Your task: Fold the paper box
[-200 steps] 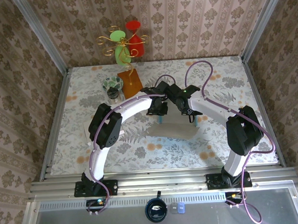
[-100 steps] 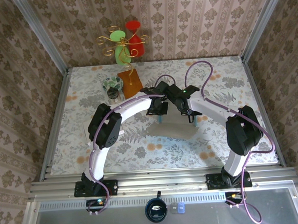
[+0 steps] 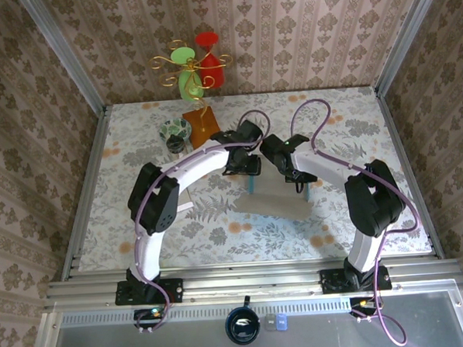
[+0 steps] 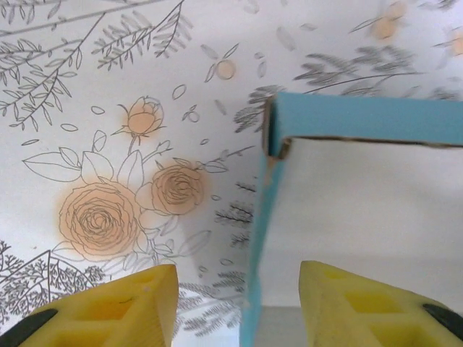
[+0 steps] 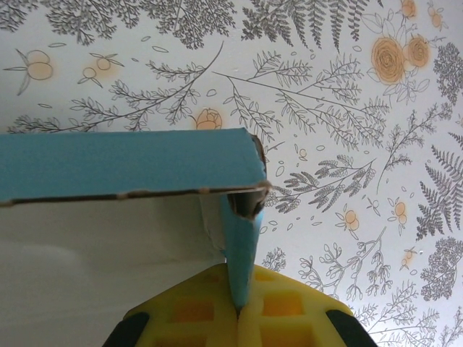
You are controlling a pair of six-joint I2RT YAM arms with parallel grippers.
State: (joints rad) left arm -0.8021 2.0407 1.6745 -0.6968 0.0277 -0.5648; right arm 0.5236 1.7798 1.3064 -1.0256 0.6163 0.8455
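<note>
**Paper box at mid-surface: right hand pinching, left hand apart**

The paper box (image 3: 273, 203) lies near the middle of the flower-printed surface (image 3: 352, 113), between the two arms. It is blue outside and pale inside. From above, its flat panel spreads toward the arm bases, and a short blue wall stands up at its far edge.

The right hand (image 5: 237, 318) is closed on the box. In the right wrist view its yellow fingers (image 5: 278, 311) meet around a narrow blue side flap, which stands upright at the corner where it joins the long blue wall.

The left hand (image 4: 242, 303) is open. In the left wrist view its two yellow fingers (image 4: 137, 303) stand well apart, with the box's other upright corner edge running down between them, nearer the right-side finger. I cannot tell whether either finger touches it.

In the top view both hands hang over the far edge of the box, the left hand just left of the right hand (image 3: 293, 172). Well behind them, by the back wall, stand a wire ornament (image 3: 192, 67) on an orange block and a small patterned bowl (image 3: 174, 131).
</note>
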